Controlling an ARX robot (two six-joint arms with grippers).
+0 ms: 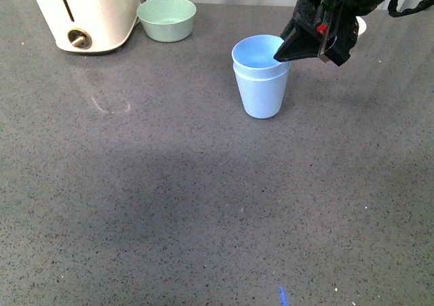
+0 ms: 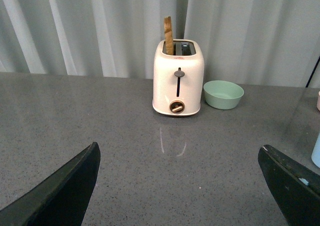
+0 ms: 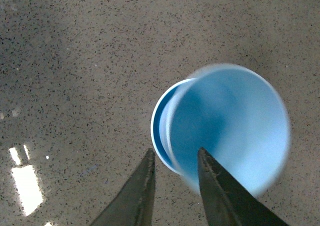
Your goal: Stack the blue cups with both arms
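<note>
**Cups nested, my right pincer at their rim**

The cups point(image 1: 261, 82) stand upright on the grey table point(image 1: 169, 204), one inside the other, right of the middle and towards the far side. The top cup point(image 1: 256, 53) sits deep in the bottom cup point(image 1: 262, 99), so only a narrow band of it shows above the lower rim.

My right pincer point(image 1: 281, 53) reaches down from the far right to the rim on that side. In my right wrist view its fingers point(image 3: 135, 196) straddle the rim, one outside the bottom cup point(image 3: 158, 128) and one over the inside of the top cup point(image 3: 230, 126). The top cup looks blurred there. I am not clenched on the rim; my fingers are opening.

My left pincer point(image 2: 179, 151) is spread wide with nothing between its fingers, held well above the table. It faces a cream toaster point(image 2: 178, 78) with a slice point(image 2: 168, 35) standing in one slot. A green bowl point(image 2: 223, 94) sits just beside the toaster, well apart from the cups.
</note>
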